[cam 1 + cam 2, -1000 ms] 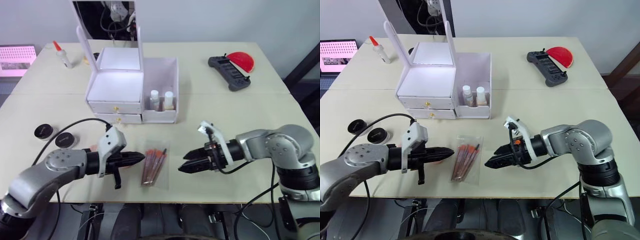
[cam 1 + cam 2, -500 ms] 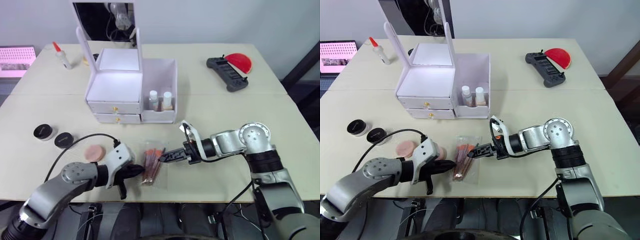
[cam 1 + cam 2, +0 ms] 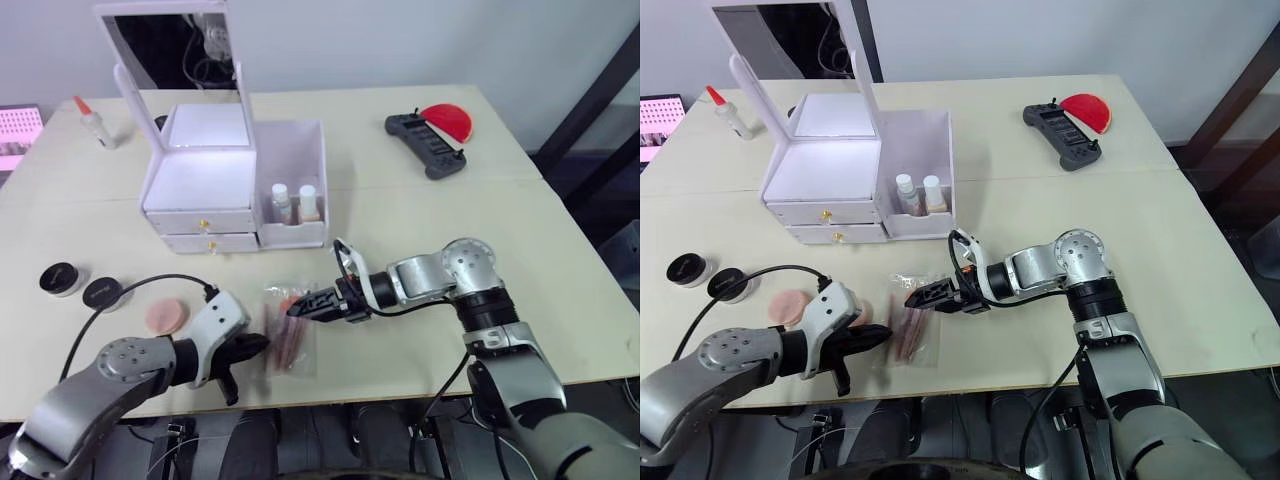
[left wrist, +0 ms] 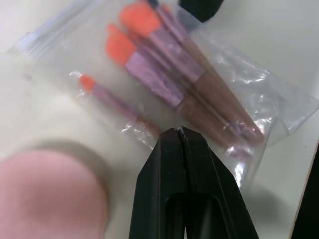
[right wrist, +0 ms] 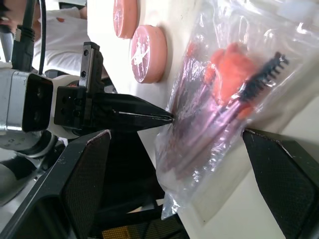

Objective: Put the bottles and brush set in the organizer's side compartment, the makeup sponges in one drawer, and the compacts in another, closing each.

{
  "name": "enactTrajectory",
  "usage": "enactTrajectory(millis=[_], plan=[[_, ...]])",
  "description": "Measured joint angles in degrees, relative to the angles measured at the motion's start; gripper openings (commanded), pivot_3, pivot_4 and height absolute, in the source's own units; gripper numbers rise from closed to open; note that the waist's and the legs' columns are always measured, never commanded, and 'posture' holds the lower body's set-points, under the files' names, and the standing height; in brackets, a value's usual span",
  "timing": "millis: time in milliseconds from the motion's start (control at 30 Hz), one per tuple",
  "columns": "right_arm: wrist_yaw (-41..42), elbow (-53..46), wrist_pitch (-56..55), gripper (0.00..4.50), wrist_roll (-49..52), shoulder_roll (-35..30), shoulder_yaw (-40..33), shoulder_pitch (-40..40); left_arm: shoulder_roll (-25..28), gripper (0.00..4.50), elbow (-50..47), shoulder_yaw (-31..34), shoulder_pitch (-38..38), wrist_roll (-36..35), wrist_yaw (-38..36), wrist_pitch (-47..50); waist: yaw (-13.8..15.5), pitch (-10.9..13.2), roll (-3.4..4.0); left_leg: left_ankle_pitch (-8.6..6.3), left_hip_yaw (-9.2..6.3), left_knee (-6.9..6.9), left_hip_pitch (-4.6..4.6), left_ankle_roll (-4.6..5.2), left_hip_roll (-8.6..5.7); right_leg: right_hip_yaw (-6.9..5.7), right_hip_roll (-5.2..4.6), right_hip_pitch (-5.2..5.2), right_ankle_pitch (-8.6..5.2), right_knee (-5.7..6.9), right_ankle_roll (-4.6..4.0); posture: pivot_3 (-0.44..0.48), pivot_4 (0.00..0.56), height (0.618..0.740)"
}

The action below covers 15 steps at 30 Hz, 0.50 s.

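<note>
Both bottles [image 3: 290, 203] stand in the side compartment [image 3: 293, 185]; the brush set [image 3: 287, 332] lies on the worktop [image 3: 560, 260], closed left gripper [image 3: 252, 347] at its edge, open right gripper [image 3: 300, 307] over it; sponges [image 3: 163, 316], compacts [image 3: 58, 279] and drawers outstanding.

1. White plastic organizer [image 3: 830, 170] stands with its mirror lid upright and both gold-knobbed drawers shut.
2. Its translucent side compartment [image 3: 925, 160] holds two white-capped bottles [image 3: 920, 194], upright.
3. Clear flat pouch of pink-handled, orange-tipped brushes [image 4: 174, 82] lies flat near the table's front edge.
4. Two round pink sponges [image 5: 134, 35] lie beside the pouch.
5. Two black-lidded round compacts [image 3: 706, 277] sit side by side, left of the sponges.
</note>
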Motion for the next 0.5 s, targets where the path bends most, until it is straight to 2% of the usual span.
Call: enactTrajectory(millis=[200,367,400,433,500], plan=[[-0.68,3.3,-0.06,4.5,-1.9,4.42,0.06,-2.16,-0.41,0.04,-0.42,1.82,0.34,-2.13,0.08,1.43,-0.03,0.01,0.03,-0.07,0.04,-0.09,-0.13,0.08,0.59,0.01,0.62,-0.28,0.07,-0.03,-0.47,0.0,0.15,0.74],[-0.16,4.12,-0.16,4.5,-3.09,5.65,0.06,-2.89,-0.42,0.04,-0.42,1.79,0.33,-2.29,0.17,1.56,0.01,0.0,0.1,-0.06,0.02,-0.19,-0.32,0.09,0.88,0.03,1.0,-0.73,0.12,0.17,-0.82,0.0,0.15,0.74],[-0.15,4.13,-0.21,3.94,-3.22,5.76,0.06,-2.88,-0.42,0.0,-0.42,1.79,0.39,-2.27,0.22,1.56,0.01,0.0,0.14,-0.06,0.03,-0.18,-0.35,0.09,0.93,0.07,1.08,-0.77,0.13,0.16,-0.84,0.0,0.15,0.74],[-0.22,4.2,-0.29,3.69,-3.72,5.84,0.06,-2.79,-0.42,0.0,-0.43,1.79,0.53,-2.26,0.23,1.54,0.01,0.0,0.14,-0.06,0.02,-0.18,-0.36,0.09,0.95,0.1,1.13,-0.77,0.13,0.16,-0.84,0.0,0.15,0.74],[-0.37,4.36,-0.62,2.77,-4.59,6.02,0.05,-2.06,-0.42,0.0,-0.46,1.86,1.48,-2.26,0.24,1.37,0.03,0.0,0.14,-0.06,0.03,-0.18,-0.43,0.09,0.98,0.14,1.17,-0.85,0.13,0.15,-0.85,0.0,0.15,0.74]])
